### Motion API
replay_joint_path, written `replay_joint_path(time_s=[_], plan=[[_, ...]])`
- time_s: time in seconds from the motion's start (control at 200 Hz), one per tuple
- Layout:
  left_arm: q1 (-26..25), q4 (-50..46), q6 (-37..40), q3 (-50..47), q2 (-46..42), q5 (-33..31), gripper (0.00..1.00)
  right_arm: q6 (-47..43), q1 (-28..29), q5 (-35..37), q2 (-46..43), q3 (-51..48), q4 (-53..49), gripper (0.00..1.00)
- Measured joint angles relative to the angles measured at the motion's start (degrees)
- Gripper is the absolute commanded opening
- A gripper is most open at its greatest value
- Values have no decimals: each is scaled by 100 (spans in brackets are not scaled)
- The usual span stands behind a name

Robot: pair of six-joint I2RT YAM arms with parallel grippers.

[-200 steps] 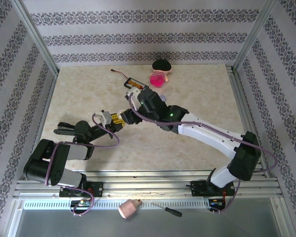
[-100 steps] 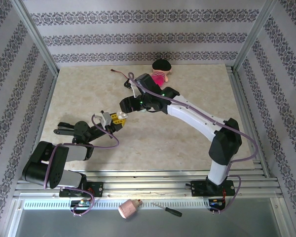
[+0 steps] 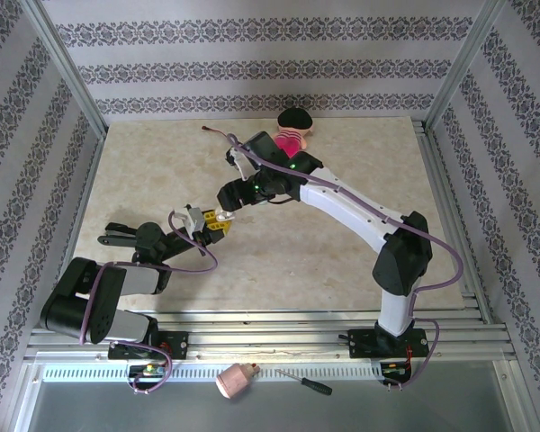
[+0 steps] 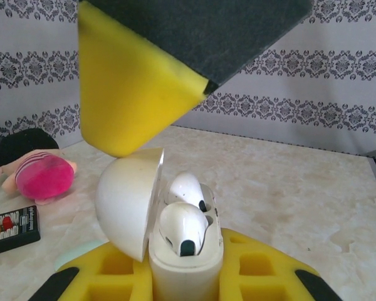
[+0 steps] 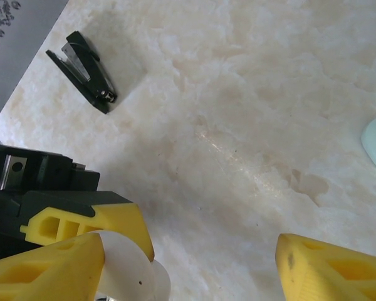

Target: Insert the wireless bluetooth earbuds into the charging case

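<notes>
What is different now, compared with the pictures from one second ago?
The right arm lifted its elbow and swung its forearm toward the far edge; the right gripper is open by the lid. The left gripper stayed shut on the charging case, both earbuds seated inside.

A plush doll [image 3: 295,133] with black hair and a pink body is lying at the far edge of the table [image 3: 153,171], with a thin cable [image 3: 218,133] curling just left of it. A black case of small coloured bits is resting near the doll. A black stapler [image 5: 81,63] is sitting toward the table's left side. A screwdriver [image 3: 304,382] and a pinkish object [image 3: 234,380] are lying on the near ledge.
</notes>
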Motion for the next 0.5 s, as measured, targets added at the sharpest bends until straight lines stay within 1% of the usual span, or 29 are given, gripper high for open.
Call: replay_joint_path(time_s=[0.1,0.215,0.31,0.42,0.5], plan=[[0,-4,0,0,0,-9,3,-199,0,-20,-188,-168,0,73],[0,11,-2,4,-2,-9,3,-470,9,-20,-608,-584,11,73],[0,11,-2,4,-13,-4,3,-702,-2,-33,-831,-671,24,74],[0,-11,-2,28,-81,63,3,-1370,-4,-323,-1102,-863,186,77],[0,-103,-2,72,-155,170,3,-2153,-2,-638,-1381,-1248,339,74]])
